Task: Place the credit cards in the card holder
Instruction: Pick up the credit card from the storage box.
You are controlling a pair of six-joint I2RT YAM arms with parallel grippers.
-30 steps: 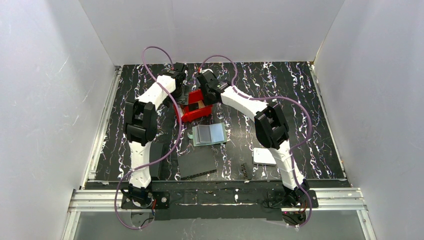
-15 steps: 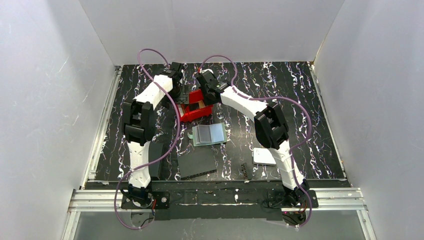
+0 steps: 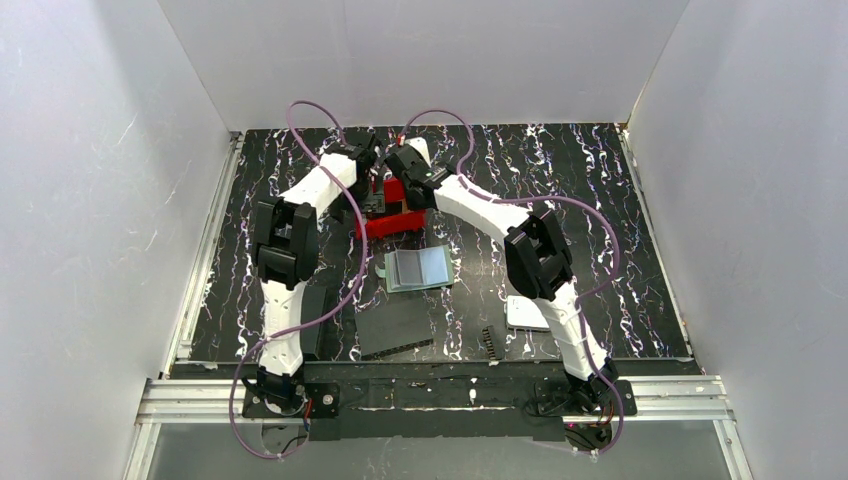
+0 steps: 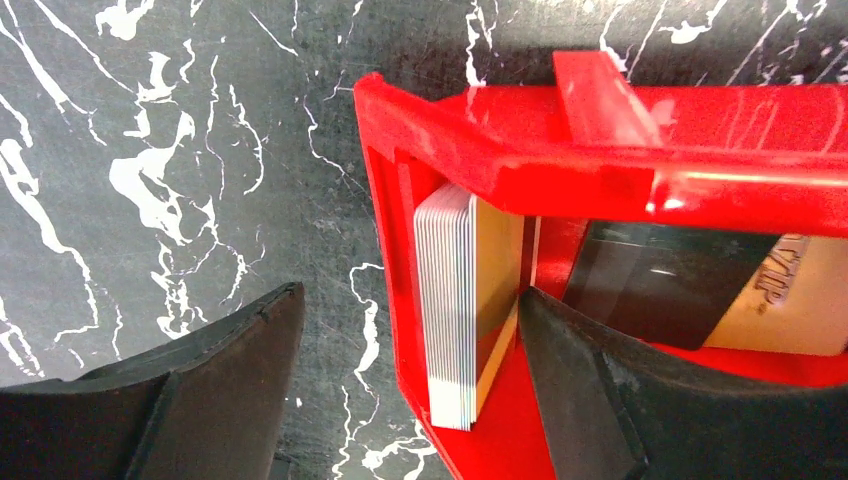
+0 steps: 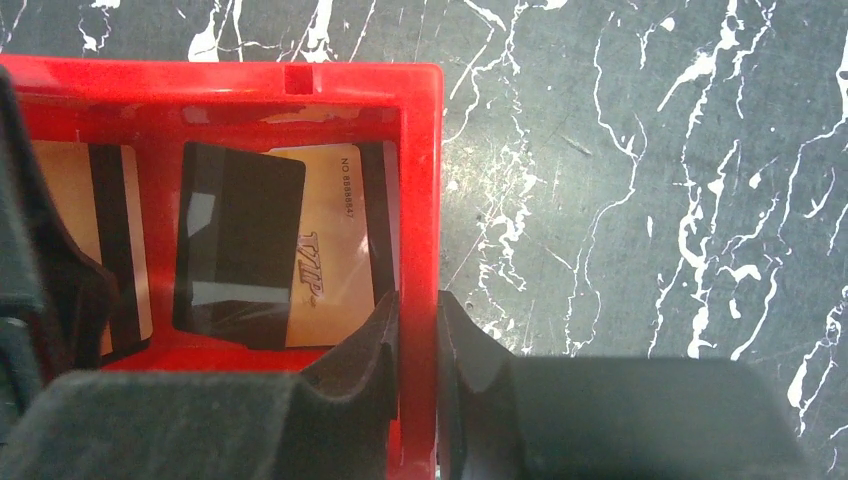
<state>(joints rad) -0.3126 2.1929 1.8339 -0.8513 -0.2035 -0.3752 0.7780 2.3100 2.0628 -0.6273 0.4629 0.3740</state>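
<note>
The red bin (image 3: 393, 227) sits at the far middle of the table, with both grippers at it. A stack of credit cards (image 4: 452, 305) stands on edge inside the bin's left wall (image 4: 385, 230). My left gripper (image 4: 410, 293) is open and straddles that wall and the stack, one finger outside and one inside. A tan card (image 5: 340, 250) and a black card (image 5: 235, 245) lie flat in the bin. My right gripper (image 5: 420, 330) is shut on the bin's right wall (image 5: 422, 180). The card holder (image 3: 418, 268) lies open on the table, just nearer than the bin.
A white rounded box (image 3: 527, 313) lies at the near right. Flat black rectangles (image 3: 395, 325) lie near the front, one beside the left arm (image 3: 318, 318). A small dark comb-like piece (image 3: 490, 343) is near the right arm's base.
My left gripper has opened a little wider, drawn away to the left and come back over the bin's left wall. The right gripper has kept its hold on the bin and shifted slightly.
</note>
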